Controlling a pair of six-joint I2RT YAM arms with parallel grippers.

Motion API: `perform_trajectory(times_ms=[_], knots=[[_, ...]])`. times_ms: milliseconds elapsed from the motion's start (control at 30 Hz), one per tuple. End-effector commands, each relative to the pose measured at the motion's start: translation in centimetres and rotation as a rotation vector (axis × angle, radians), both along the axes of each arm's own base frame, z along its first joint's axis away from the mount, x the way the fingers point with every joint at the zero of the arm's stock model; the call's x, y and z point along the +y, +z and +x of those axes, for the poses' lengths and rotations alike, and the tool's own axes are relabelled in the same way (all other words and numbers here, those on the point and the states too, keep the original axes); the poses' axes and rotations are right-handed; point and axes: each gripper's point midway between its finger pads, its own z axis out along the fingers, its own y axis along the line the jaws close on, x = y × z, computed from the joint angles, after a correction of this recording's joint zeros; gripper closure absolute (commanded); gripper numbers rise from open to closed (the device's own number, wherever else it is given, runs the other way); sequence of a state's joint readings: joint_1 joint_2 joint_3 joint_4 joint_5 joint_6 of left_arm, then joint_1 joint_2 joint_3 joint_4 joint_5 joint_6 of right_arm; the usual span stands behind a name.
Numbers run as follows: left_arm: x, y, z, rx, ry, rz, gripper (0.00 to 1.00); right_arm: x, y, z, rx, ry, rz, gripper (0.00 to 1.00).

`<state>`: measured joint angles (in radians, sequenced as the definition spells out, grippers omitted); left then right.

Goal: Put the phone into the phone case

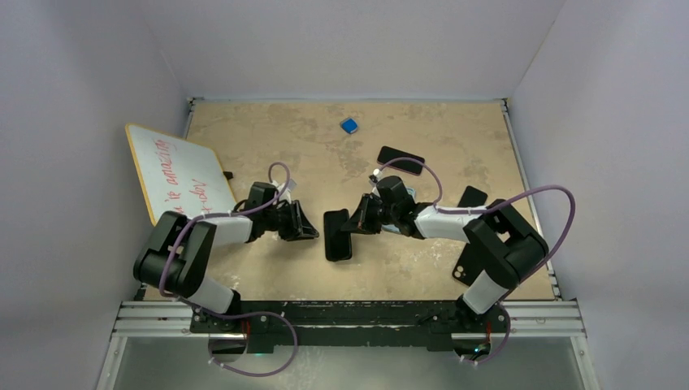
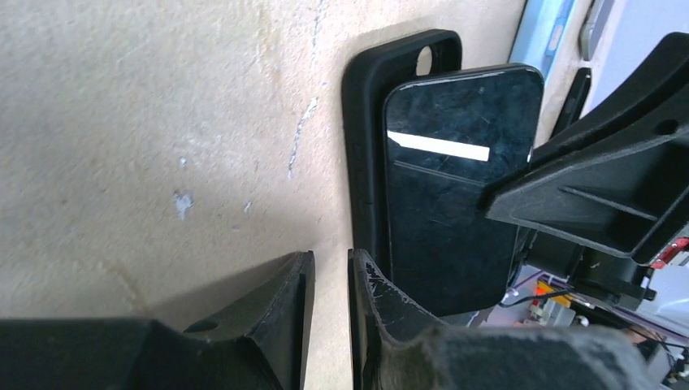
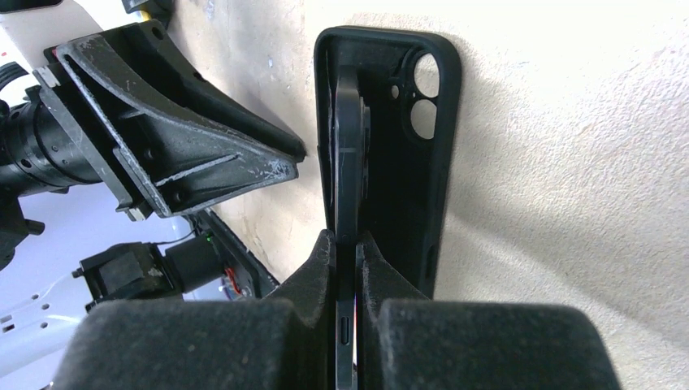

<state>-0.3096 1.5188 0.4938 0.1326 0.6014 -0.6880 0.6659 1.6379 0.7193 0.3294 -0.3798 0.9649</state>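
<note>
**Right gripper holds a phone on edge over an open case**

From the top camera, we see a beige mottled table [image 1: 268, 138] with both arms reaching toward its middle. A black rubbery phone case [image 1: 337, 244] lies flat there, between the left gripper [image 1: 307, 225] and the right gripper [image 1: 351, 222]. A white board with red writing [image 1: 179, 171] leans at the table's left edge.

From the left wrist camera, we see the left gripper [image 2: 329, 258] low over the table. Its fingers are a narrow gap apart, with nothing between them. The case [image 2: 361, 162] lies just beside its right finger. A black glossy phone [image 2: 455, 187] overlaps the case, with its screen facing this camera.

From the right wrist camera, we see the right gripper [image 3: 347, 244] clamped on the phone [image 3: 348, 162]. The phone appears edge-on, raised over the case's open inside [image 3: 422, 187], near the camera cutouts. We cannot tell whether its lower edge sits in the case.
</note>
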Motion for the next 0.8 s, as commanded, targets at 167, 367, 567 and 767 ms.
perform_trajectory(times_ms=[167, 367, 567, 767], knots=[[-2.4, -1.8, -0.7, 0.041, -0.059, -0.059, 0.81, 0.8, -0.5, 1.2, -0.032, 0.008, -0.005, 1.00], [-3.1, -2.2, -1.1, 0.053, -0.076, -0.060, 0.83, 0.3, -1.8, 1.6, -0.066, -0.018, -0.026, 1.00], [-3.7, -1.7, -1.6, 0.053, -0.076, -0.083, 0.85, 0.1, -3.5, 1.3, -0.044, -0.037, -0.026, 1.00], [-4.6, -1.9, -2.5, 0.065, -0.111, -0.058, 0.83, -0.6, -5.0, 1.0, -0.064, -0.007, -0.091, 1.00]])
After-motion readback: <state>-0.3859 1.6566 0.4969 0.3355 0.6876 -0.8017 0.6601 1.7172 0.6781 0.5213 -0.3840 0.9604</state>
